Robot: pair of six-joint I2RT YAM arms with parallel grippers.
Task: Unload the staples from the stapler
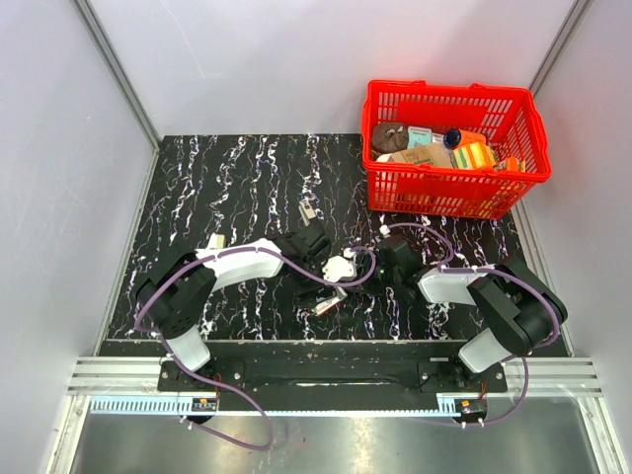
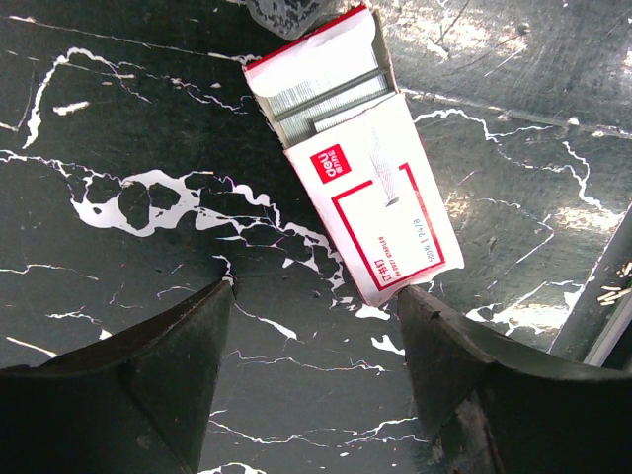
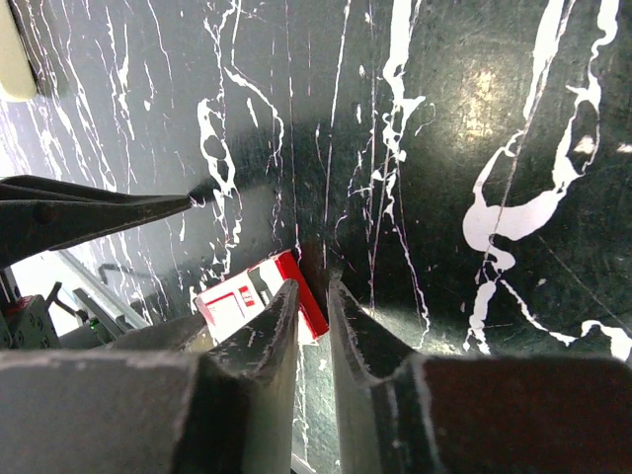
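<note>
The stapler (image 1: pixel 308 210) is a small black and silver piece with a pale tip, lying on the dark marbled mat (image 1: pixel 227 188) beyond both grippers and apart from them. It shows in neither wrist view. An open red and white staple box (image 2: pixel 360 178) with rows of staples in it lies near the mat's front edge (image 1: pixel 324 304). My left gripper (image 2: pixel 316 306) is open and empty just short of the box, its right finger (image 2: pixel 444 346) at the box's near corner. My right gripper (image 3: pixel 312 296) is shut and empty, just right of the box (image 3: pixel 237 301).
A red basket (image 1: pixel 449 89) with several items stands at the back right. A metal rail (image 1: pixel 326 380) runs along the front edge, close in front of the box. The left gripper's black finger (image 3: pixel 89 212) shows in the right wrist view, close by.
</note>
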